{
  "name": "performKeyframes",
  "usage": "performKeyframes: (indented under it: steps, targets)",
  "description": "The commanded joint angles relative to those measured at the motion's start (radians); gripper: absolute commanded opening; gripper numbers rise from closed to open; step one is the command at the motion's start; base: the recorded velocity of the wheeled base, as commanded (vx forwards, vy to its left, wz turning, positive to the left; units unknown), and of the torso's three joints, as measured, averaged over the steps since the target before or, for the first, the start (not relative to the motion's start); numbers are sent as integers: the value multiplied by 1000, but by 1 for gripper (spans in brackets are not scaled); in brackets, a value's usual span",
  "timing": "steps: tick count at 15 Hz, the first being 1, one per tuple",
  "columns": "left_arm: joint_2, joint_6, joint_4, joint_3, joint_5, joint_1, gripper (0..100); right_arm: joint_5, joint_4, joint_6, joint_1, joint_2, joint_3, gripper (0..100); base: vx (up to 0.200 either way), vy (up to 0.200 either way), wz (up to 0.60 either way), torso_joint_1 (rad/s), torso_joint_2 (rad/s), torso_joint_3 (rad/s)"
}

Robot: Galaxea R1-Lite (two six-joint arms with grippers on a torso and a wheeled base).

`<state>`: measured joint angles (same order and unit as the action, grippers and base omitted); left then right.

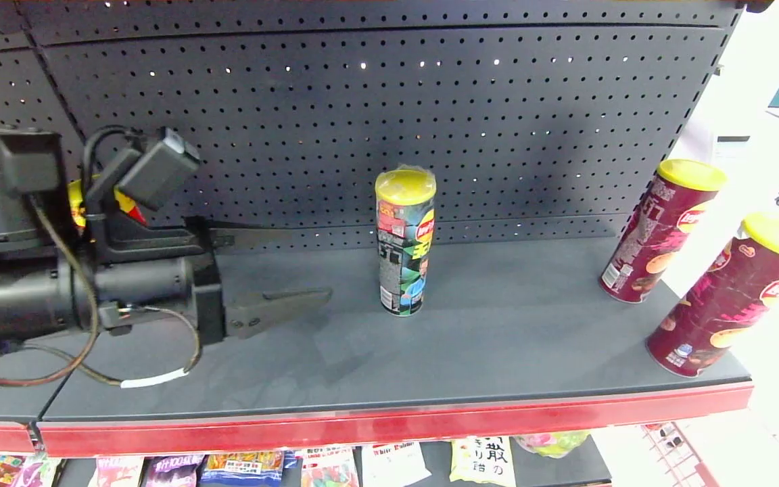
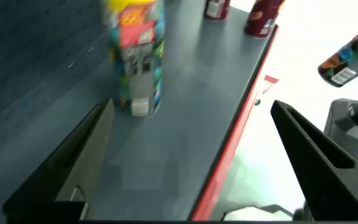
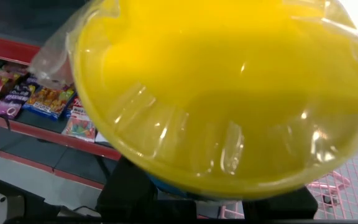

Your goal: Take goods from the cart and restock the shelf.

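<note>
The left gripper (image 1: pixel 274 270) lies low over the left part of the shelf (image 1: pixel 498 338), its 2 fingers spread wide and holding nothing. The green chips can (image 1: pixel 404 243) stands upright straight ahead of the fingertips and apart from them, its long axis vertical. The right gripper (image 3: pixel 197 202) appears closed around a yellow-lidded can (image 3: pixel 229 93), held out beyond the shelf's red front edge. 2 maroon chips cans (image 1: pixel 660 230) stand at the right end. The bare stretch between them and the green can looks the likely spot, and the right arm is nearer to it.
</note>
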<state>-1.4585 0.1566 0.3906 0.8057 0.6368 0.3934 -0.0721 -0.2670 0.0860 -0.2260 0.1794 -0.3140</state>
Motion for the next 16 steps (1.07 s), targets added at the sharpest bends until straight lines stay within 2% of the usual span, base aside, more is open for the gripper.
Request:
performKeyframes:
  steps: [1, 5, 6, 7, 11, 16]
  targets:
    - [-171, -3, 14, 89, -42, 56, 100, -2, 0, -2, 0, 3, 3, 0, 0, 0, 0, 0, 0, 0]
    - [-281, 3, 66, 173, -111, 71, 100, -2, 0, -2, 0, 5, 4, 0, 0, 0, 0, 0, 0, 0]
    - [-281, 3, 66, 173, -111, 71, 100, -2, 0, -2, 0, 5, 4, 0, 0, 0, 0, 0, 0, 0]
    - [-327, 0, 97, 208, -137, 88, 100, 0, -1, -2, 0, 5, 4, 0, 0, 0, 0, 0, 0, 0]
    - [-431, -2, 100, 342, -170, 114, 100, 0, -1, -9, 0, 3, 9, 0, 0, 0, 0, 0, 0, 0]
    - [-496, -3, 100, 420, -207, 134, 100, 0, -1, -15, 0, -4, 15, 0, 0, 0, 0, 0, 0, 0]
